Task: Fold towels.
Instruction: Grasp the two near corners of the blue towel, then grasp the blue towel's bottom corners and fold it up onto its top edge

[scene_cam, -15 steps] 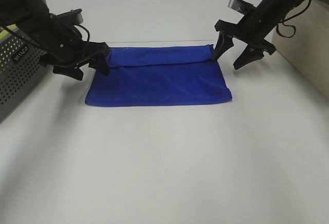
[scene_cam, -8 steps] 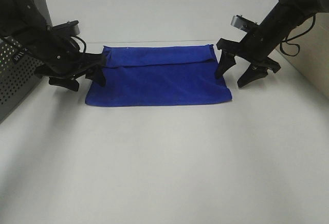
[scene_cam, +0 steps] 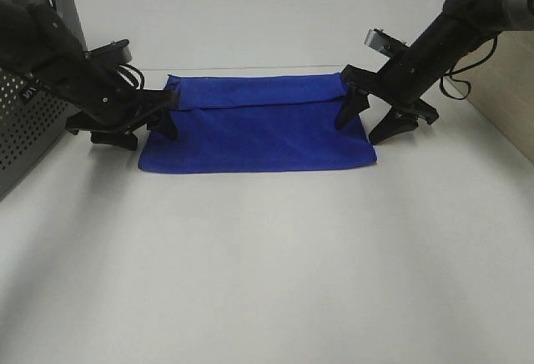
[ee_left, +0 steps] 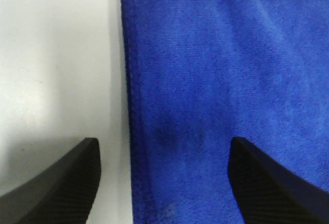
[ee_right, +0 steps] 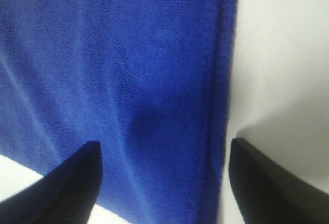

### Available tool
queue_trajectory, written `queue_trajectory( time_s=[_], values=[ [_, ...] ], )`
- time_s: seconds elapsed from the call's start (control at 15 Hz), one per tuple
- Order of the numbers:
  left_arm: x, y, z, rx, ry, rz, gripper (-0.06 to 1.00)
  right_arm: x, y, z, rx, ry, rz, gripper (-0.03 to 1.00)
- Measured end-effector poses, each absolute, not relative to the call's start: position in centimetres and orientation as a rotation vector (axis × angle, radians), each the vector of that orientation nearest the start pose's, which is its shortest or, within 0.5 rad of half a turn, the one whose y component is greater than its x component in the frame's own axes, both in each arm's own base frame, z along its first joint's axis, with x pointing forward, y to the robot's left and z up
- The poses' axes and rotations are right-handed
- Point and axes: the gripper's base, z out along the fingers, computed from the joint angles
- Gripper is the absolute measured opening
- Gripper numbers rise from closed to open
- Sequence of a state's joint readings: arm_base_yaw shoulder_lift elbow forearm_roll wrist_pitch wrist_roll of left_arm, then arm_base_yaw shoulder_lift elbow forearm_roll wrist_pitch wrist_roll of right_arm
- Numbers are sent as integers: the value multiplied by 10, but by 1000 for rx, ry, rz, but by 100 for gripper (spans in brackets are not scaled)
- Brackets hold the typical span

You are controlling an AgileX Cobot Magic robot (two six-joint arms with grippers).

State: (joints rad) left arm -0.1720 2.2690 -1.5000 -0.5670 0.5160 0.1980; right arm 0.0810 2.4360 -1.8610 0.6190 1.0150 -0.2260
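The royal-blue plush rectangular towel (scene_cam: 259,134) lay flat on the white worktop (scene_cam: 267,280), with its far long edge folded over in a band. The left fingers (ee_left: 56,188) were spread apart, gripping nothing, and straddled the towel's left short edge, one over cloth and one over worktop. The right fingers (ee_right: 61,188), equally released, straddled the right short edge. Whether any tip touched the cloth was unclear.

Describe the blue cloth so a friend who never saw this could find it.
On the white table, look between the black left gripper and right gripper. The towel lies flat there, a royal-blue rectangle with a strip folded over along its far edge. Its vivid blue sets it apart from the grey basket at left.
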Motion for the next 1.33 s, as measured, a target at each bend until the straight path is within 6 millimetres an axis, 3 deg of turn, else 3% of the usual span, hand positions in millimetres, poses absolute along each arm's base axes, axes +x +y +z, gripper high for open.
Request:
queue_trajectory(
  time_s=[0.13,0.27,0.33,0.4,0.6,0.8,0.93,1.07,1.27,1.33],
  values=[
    [444,-113,92,-71,2733,-524,53,479,96,98,1,2928,805,55],
    [443,-117,90,-60,2739,-531,24,479,99,93,25,2937,779,29],
    [443,-117,89,-58,2742,-529,10,479,97,90,45,2949,758,12],
    [442,-117,89,-57,2743,-529,3,479,96,90,70,2957,747,2],
    [440,-118,92,-26,2764,-530,2,475,96,92,70,2970,737,0],
    [428,-117,111,34,2795,-536,2,445,90,92,96,3027,701,0],
    [406,-120,112,59,2852,-541,2,417,88,94,86,3050,715,0],
    [399,-122,113,75,2876,-549,2,409,88,98,65,3050,731,0],
    [407,-125,144,71,2786,-580,2,416,88,125,31,2949,719,0],
    [416,-127,155,41,2745,-594,2,429,90,138,16,2888,716,0]
  ],
)
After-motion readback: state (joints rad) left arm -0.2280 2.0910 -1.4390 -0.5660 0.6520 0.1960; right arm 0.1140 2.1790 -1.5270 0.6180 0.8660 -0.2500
